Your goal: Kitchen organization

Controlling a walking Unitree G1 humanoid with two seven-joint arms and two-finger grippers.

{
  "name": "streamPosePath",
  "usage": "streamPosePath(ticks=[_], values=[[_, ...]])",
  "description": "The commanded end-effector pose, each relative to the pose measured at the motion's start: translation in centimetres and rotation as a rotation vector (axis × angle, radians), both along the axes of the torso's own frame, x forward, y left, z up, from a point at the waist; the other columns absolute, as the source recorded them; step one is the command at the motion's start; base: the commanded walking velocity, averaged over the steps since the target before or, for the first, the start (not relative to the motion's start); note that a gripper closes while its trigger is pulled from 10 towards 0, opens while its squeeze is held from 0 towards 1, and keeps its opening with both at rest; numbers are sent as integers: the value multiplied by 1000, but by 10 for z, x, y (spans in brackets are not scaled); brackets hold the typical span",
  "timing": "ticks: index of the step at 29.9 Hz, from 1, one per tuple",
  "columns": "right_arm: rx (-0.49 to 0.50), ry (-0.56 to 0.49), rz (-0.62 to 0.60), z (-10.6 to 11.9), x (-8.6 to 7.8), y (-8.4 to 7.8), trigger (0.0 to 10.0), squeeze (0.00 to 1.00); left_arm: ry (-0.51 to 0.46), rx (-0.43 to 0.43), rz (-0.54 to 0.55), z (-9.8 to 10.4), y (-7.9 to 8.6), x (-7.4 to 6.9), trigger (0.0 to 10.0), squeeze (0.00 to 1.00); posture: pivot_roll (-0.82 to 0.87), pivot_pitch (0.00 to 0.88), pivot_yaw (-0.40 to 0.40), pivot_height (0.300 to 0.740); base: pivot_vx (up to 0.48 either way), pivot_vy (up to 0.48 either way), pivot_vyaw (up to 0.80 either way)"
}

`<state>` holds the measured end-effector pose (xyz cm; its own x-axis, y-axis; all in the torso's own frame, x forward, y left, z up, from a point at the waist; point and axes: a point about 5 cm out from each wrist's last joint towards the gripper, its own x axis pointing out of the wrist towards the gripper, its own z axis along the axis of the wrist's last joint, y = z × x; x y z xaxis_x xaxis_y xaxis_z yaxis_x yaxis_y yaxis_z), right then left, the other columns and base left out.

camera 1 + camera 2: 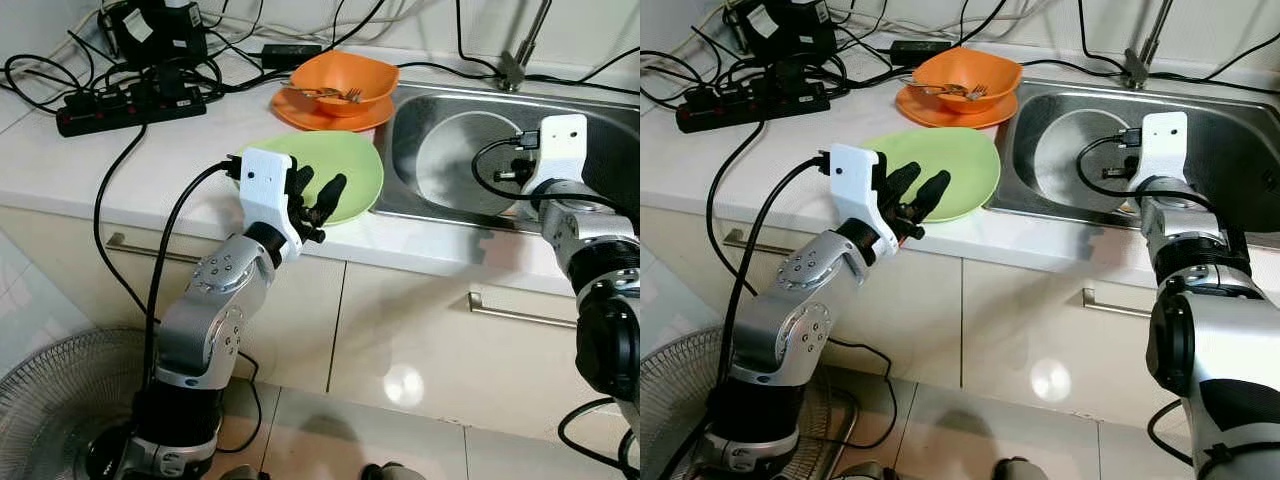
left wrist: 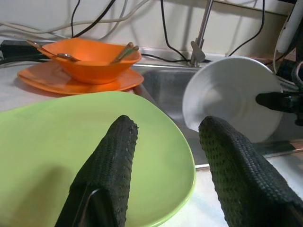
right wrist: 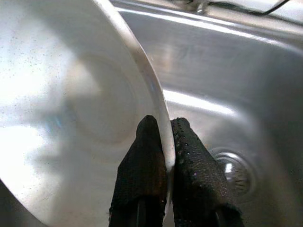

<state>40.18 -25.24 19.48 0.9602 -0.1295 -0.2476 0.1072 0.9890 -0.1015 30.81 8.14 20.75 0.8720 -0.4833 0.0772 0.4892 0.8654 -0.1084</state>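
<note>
A light green plate lies flat on the white counter beside the sink. My left gripper hovers open over the plate's near edge, its black fingers spread above the green surface. Over the steel sink a white plate is held up tilted. My right gripper is shut on that white plate's rim, one finger on each face. Behind the green plate an orange bowl holding a fork sits on an orange plate.
A faucet rises behind the sink. A black power strip and tangled cables crowd the counter's back left. Cabinet doors with bar handles run below the counter. A floor fan stands at the lower left.
</note>
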Motion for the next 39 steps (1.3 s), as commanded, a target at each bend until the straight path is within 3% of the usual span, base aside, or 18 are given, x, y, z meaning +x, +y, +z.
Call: streamPosePath(ticks=[1,20,21,22,24,30,31,32,33,39], values=[[50,-36,7,13,4,3,10000,0,-1,-1,4,2,0,-1,10000,0,41,63,-17,732,0,0,0],[135,30,27,-5,3,15,10000,0,3,-2,6,1,0,-2,10000,0,46,51,-21,732,0,0,0],[138,30,27,-5,3,16,10000,180,3,-2,5,1,0,-2,10000,0,46,51,-21,732,0,0,0],[140,30,27,-5,3,16,10000,996,3,-2,5,1,0,-2,10000,0,47,51,-20,732,0,0,0],[142,30,27,-5,3,16,10000,1000,3,-2,4,1,0,-2,10000,0,48,48,-22,732,0,0,0],[139,34,26,-6,3,16,10000,1000,3,-4,4,1,-1,-3,10000,0,49,48,-24,732,0,0,0],[138,34,26,-6,3,16,10000,353,3,-4,5,1,0,-3,10000,0,51,49,-26,732,0,0,0],[137,34,26,-6,3,17,10000,353,3,-4,5,1,0,-2,10000,0,51,49,-26,732,0,0,0],[136,33,26,-6,3,17,10000,0,3,-3,6,1,0,-2,10000,0,52,49,-26,732,0,0,0],[137,35,29,-7,3,18,10000,0,3,-3,10,1,1,-2,10000,0,51,50,-27,732,0,0,0]])
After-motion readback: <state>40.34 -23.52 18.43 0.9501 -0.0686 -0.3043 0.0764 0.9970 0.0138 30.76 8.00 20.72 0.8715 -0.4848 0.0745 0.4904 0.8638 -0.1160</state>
